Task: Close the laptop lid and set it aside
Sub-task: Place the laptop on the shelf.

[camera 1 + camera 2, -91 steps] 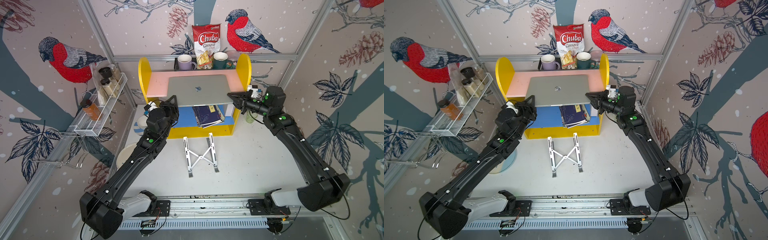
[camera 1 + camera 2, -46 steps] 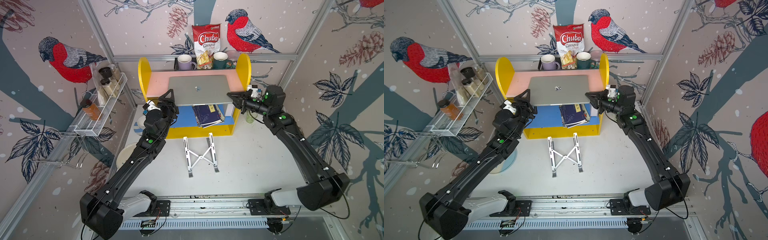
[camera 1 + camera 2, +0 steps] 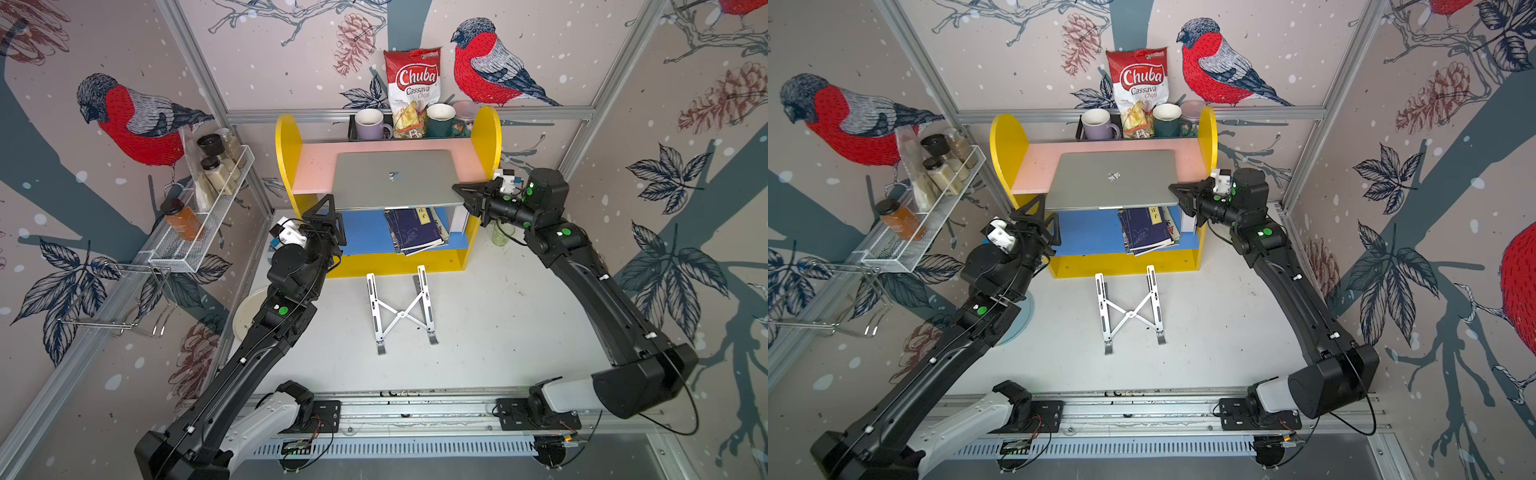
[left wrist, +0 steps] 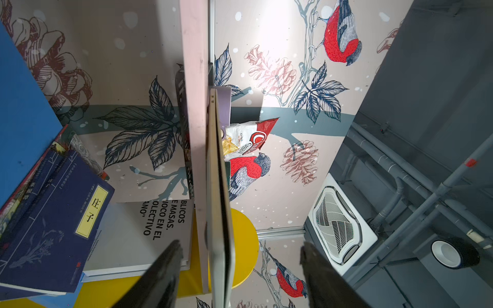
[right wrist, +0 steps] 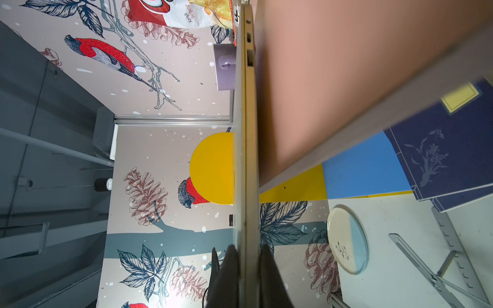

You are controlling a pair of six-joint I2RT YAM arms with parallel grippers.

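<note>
Left gripper (image 3: 330,217) stands with jaws apart either side of the smooth silver laptop (image 3: 395,178), which I see closed and tilted on the pink shelf (image 3: 316,166), overhanging its front. Behind it, a glossy bag (image 3: 411,91) reads "Chuba Cassava Chips". Right gripper (image 3: 460,194) pinches the laptop's right edge.

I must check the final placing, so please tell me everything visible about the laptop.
The laptop is slim, silver, metal-looking, with a small shiny logo at the centre of its lid. The lid is shut. It lies tilted on the pink shelf, front edge overhanging. The right gripper is shut on its right edge; the open left gripper straddles its left edge without touching.
</note>
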